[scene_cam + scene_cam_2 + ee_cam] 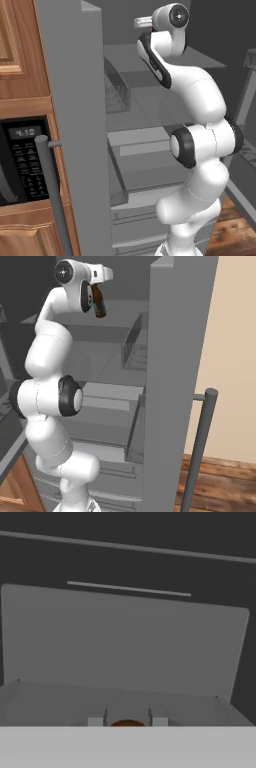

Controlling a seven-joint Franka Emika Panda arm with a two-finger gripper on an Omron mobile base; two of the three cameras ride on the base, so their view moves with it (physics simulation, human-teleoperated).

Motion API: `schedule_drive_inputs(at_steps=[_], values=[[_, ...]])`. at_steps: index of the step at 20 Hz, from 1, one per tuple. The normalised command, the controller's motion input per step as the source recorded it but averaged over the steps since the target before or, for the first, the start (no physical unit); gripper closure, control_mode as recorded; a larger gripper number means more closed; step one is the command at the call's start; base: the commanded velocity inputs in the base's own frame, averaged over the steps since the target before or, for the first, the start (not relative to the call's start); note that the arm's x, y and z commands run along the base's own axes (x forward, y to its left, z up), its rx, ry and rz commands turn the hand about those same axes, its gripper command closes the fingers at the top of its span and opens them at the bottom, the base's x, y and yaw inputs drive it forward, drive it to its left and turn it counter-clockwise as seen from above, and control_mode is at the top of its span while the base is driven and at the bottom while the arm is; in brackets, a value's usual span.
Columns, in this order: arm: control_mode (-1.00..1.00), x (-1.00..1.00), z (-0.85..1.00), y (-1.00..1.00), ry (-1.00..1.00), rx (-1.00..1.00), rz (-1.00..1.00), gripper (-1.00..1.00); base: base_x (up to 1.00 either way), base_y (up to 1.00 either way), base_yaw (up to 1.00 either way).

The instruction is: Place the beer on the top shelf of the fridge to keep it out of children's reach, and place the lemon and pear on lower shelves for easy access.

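The fridge [75, 125] stands open, and my arm reaches high into it. My gripper [94, 297] is shut on the beer [100, 306], a dark brown bottle with a teal label that hangs tilted just above the top shelf [125, 312]. In the hand view the fingertips [96, 719] flank the bottle's brown top [127, 724], with the grey top shelf [125, 642] spreading ahead. Lower shelves [145, 107] and drawer fronts lie beneath. The lemon and pear are out of view.
The fridge doors [175, 356] stand on both sides of the arm, with long bar handles [50, 190] and narrow door racks [135, 348]. A black oven panel with a clock [25, 155] sits in wooden cabinets at left. Wooden floor [225, 481] lies below.
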Motion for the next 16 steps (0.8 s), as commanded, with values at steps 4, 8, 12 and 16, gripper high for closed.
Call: schedule_drive_inputs(at_steps=[4, 8, 12, 16], values=[[-1.0, 0.28, -0.3, -0.1, -0.04, 0.0, 0.0, -1.0, 0.0, 0.0, 0.0], [-1.0, 0.21, -0.36, -0.16, -0.07, 0.0, 0.0, -1.0, 0.0, 0.0, 0.0], [-1.0, 0.11, -0.37, -0.17, -0.09, 0.0, 0.0, -1.0, 0.0, 0.0, 0.0], [-1.0, 0.01, -0.27, -0.13, -0.09, 0.0, 0.0, -1.0, 0.0, 0.0, 0.0]])
